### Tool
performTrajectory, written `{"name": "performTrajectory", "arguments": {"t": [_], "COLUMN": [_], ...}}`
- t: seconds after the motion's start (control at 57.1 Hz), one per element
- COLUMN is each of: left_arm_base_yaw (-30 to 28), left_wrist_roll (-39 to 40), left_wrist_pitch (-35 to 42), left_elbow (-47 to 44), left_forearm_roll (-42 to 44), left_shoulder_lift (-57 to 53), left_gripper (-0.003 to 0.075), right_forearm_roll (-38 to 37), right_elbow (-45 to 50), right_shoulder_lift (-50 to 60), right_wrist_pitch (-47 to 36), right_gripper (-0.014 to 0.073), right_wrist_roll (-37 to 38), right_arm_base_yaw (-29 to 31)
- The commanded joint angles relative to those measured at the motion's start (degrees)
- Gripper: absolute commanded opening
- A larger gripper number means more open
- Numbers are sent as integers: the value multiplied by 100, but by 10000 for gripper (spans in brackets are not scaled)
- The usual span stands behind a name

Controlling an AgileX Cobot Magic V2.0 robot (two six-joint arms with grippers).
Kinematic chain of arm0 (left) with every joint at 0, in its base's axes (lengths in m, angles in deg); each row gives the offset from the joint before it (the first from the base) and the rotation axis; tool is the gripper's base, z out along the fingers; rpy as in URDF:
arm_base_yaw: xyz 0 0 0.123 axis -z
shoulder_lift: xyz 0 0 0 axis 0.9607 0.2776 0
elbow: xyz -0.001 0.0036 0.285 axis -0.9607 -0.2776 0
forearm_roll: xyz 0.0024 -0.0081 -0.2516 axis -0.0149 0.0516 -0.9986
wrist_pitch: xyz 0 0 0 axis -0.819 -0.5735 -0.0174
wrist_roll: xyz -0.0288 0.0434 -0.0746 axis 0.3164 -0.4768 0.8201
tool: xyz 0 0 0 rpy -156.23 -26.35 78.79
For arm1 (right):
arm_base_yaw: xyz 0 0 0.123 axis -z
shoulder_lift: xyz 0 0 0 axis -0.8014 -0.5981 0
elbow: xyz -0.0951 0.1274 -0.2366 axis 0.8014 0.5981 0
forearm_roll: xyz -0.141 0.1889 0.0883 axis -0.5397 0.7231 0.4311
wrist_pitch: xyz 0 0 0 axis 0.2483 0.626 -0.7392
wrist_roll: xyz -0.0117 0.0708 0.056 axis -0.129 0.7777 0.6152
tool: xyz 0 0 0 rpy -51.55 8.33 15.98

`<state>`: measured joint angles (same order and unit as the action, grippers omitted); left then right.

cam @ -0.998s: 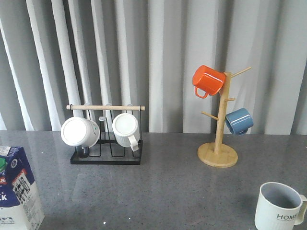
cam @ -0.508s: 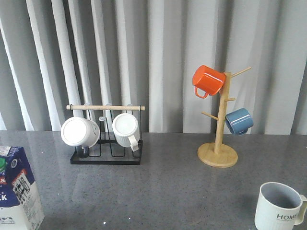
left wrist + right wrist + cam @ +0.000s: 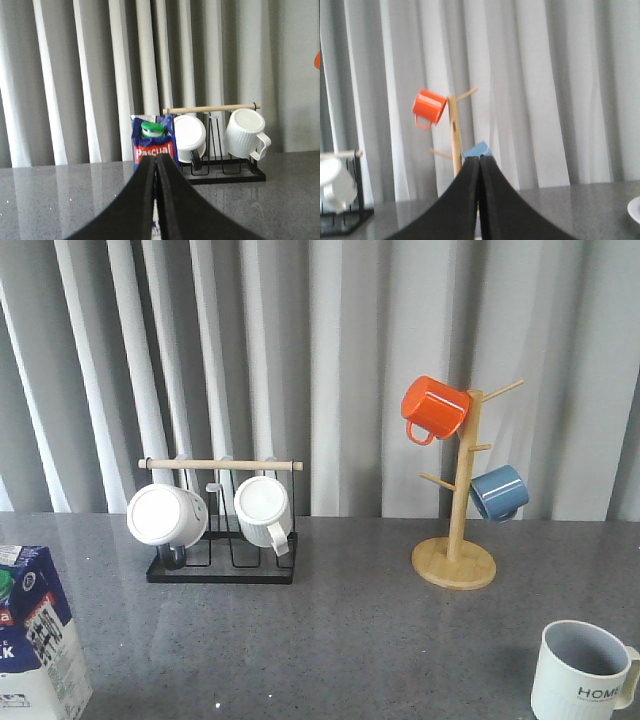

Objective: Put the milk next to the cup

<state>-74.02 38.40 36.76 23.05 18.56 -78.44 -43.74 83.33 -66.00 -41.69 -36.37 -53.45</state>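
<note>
Milk stands upright, well left of cup.

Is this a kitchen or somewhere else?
Probably a make-believe kitchen for a robot: a grey table before curtains, with a mug rack, a wooden mug tree and a milk carton.

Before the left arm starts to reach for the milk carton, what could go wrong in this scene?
1. The blue-and-white gable-top milk carton is tall and stands at the table's near left edge; a push from the shut left gripper could tip it.
2. The pale smooth "HOME" mug stands at the far right, so the carry is long across the table.
3. The black wire rack with white mugs stands behind the carton; a wide swing might hit it.
</note>
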Motion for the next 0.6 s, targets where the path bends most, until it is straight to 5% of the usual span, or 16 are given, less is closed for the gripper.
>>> {"name": "performTrajectory", "arguments": {"t": [0.0,0.123,0.245,0.578], "left_arm_base_yaw": [5,5,21,323], "left_wrist_roll": [-117,11,297,365], "left_wrist_pitch": [450,450,574,757], "left_elbow": [723,1492,2009,2095], "left_forearm_roll": [-45,-116,-259,-247], "left_shoulder_lift": [865,2125,2924,3223], "left_gripper": [-6,-6,-6,-5], "right_forearm_roll": [909,2432,3943,4577], "right_elbow": [-745,-1437,-1802,-1830], "right_shoulder_lift": [-748,-2031,-2905,-3370], "right_wrist_pitch": [-349,-102,-181,771], "right_gripper": [-9,-9,-9,-9], "right_wrist_roll": [-962,-2587,-3431,-5729], "right_arm_base_yaw": [46,46,46,39]}}
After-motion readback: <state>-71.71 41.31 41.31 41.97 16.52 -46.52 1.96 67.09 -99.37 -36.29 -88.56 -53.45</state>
